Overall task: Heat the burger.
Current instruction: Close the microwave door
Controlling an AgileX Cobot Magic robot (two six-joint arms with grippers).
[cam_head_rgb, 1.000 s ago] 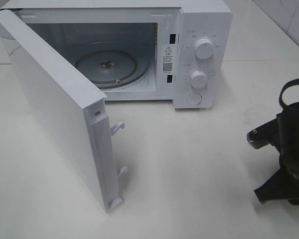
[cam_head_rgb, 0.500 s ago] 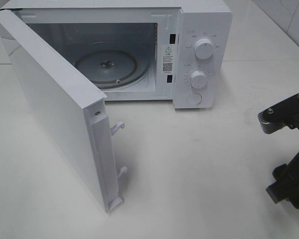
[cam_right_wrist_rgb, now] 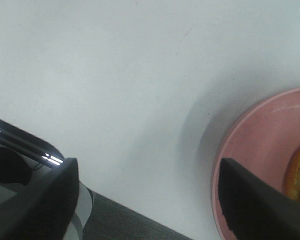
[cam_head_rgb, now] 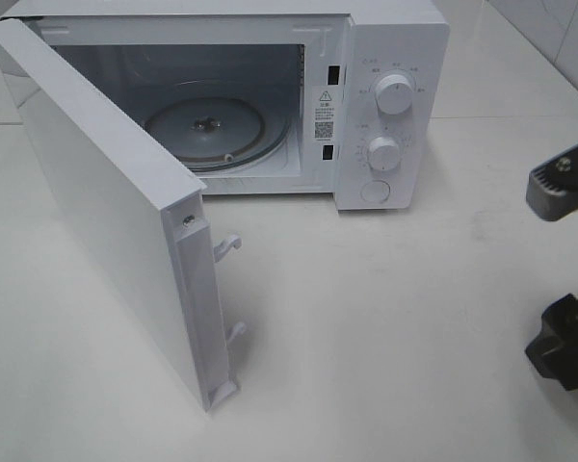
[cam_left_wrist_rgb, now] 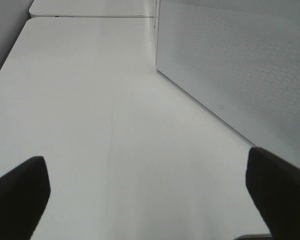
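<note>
**Burger barely in sight beside the right tool, microwave standing ready**

Only a sliver of the burger shows: a glossy golden-brown edge with a hint of yellow, sitting on a round pink plate on the white surface. Only the right wrist view shows it, at the frame's edge just beyond one finger of the right tool. That tool's jaws stand well apart and hold nothing.

Judging by that soft bun edge, the burger is likely light, squashy and prone to shifting in layers if pinched hard. Taking the stiff plate by its rim looks the safer hold, keeping it level.

The high view shows neither burger nor plate. It does show the white microwave oven with its door swung wide and the glass turntable bare. The left wrist view adds the left tool, wide open and empty, hovering near a perforated white panel.
</note>
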